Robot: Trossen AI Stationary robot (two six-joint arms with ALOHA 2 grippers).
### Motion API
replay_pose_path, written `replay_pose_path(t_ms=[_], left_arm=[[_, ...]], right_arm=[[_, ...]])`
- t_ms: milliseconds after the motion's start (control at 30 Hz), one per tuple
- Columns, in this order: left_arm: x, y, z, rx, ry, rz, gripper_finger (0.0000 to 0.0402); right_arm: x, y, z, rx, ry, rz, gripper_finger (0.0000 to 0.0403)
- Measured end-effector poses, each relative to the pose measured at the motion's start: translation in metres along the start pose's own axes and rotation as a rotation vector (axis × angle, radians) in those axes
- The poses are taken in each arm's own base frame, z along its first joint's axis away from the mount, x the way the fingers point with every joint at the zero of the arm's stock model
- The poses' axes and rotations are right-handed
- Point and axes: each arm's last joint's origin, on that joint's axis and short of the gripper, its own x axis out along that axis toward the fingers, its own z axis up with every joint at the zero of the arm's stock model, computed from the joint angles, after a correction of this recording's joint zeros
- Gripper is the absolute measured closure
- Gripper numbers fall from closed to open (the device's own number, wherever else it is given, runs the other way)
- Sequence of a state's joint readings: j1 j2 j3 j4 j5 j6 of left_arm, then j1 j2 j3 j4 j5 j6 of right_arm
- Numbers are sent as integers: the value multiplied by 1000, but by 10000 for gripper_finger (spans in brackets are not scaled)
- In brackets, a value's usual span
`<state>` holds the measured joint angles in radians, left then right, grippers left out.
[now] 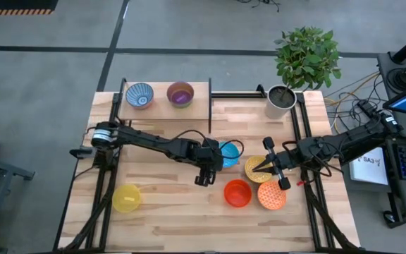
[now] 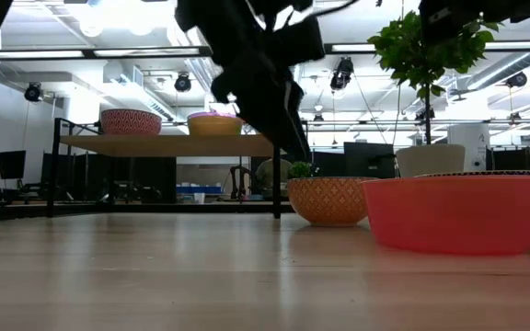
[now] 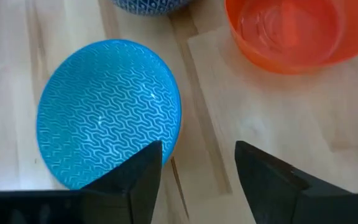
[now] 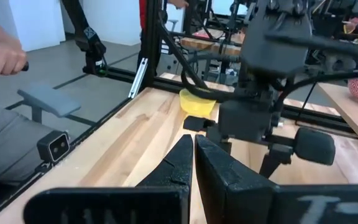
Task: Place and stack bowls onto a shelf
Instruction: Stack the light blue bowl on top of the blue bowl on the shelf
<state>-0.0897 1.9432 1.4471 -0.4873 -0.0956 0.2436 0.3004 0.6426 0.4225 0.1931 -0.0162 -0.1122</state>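
The left gripper (image 1: pixel 204 171) is hovering over the middle of the table (image 1: pixel 175 212), its two fingers (image 3: pixel 138 177) standing apart with nothing between them, just beside the light blue bowl (image 1: pixel 228 153). In the left wrist view that bowl (image 3: pixel 109 112) is lying on the bare wood directly ahead of the fingertips, its wave-patterned inside facing up, and the red-orange bowl (image 3: pixel 288 31) is sitting near it on the tabletop. The right gripper (image 1: pixel 268 166) is reaching in from the right side of the table with its fingers (image 4: pixel 179 162) pressed together and empty, positioned over the speckled yellow bowl (image 1: pixel 257 169). The speckled orange bowl (image 1: pixel 272 195) is resting just beside the red-orange bowl (image 1: pixel 237 192), both nearer the front edge. The yellow bowl (image 1: pixel 126 198) is standing alone toward the front left, well apart from the others. The shelf (image 1: pixel 166 106) is occupying the rear left part of the table, and it is carrying the blue-white patterned bowl (image 1: pixel 139 94) and the purple bowl (image 1: pixel 180 94) side by side (not stacked). A white plant pot (image 1: pixel 281 101) is standing at the rear right. In the right wrist view a person's hand (image 4: pixel 4 59) is showing beyond the table edge.
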Motion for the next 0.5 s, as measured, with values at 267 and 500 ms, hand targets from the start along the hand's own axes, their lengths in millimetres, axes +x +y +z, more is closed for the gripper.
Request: replay_pose_path(t_ms=[267, 500], left_arm=[[24, 5, -5, 18, 13, 8, 226], [37, 9, -10, 10, 28, 13, 256]], right_arm=[[0, 0, -1, 8, 14, -15, 394], [0, 0, -2, 8, 19, -15, 394]])
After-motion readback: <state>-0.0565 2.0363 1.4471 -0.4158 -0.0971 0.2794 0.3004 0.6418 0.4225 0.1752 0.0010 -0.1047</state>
